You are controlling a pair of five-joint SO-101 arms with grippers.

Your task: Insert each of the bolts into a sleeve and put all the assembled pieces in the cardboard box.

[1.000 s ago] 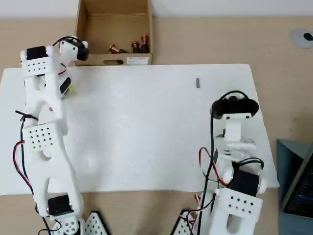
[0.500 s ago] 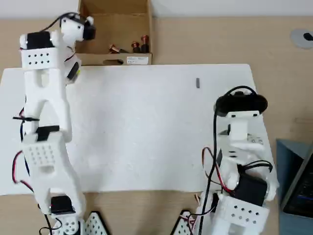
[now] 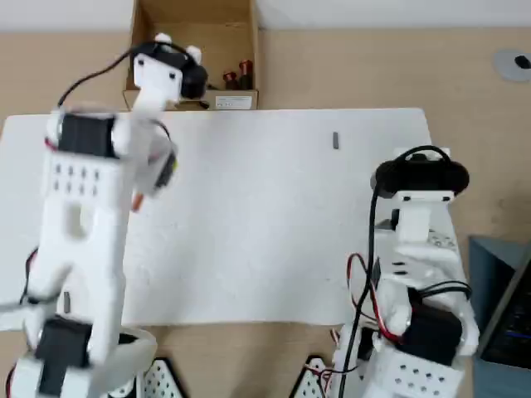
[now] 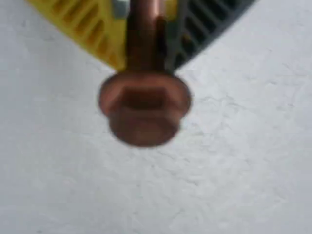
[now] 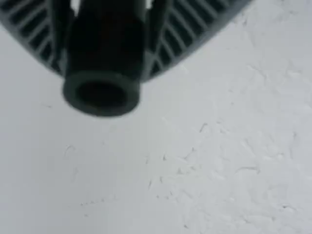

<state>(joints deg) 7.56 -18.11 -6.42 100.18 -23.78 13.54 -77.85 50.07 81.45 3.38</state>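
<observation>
- Holding a bolt [image 4: 144, 105]: the left gripper [image 4: 144, 46] is clamped on its shank, with a yellow finger [image 4: 83, 34] on one side and a dark finger [image 4: 204, 24] on the other.
- The bolt's flanged head sticks out past the fingertips, above the white mat [image 3: 265, 232]. How much shank runs back behind the fingers cannot be told.
- The right gripper [image 5: 105, 44] is closed around a dark sleeve [image 5: 101, 83]. The open bore sticks out beyond the tips, which probably leaves the mouth free to take a bolt.
- In the high view the arms are well apart, so the bolt and sleeve are not yet mated.
- The cardboard box [image 3: 145, 33] sits at the mat's far edge with copper pieces [image 3: 236, 76] in one corner.
- A small grey piece [image 3: 335, 140] lies loose on the mat, too small to identify.
</observation>
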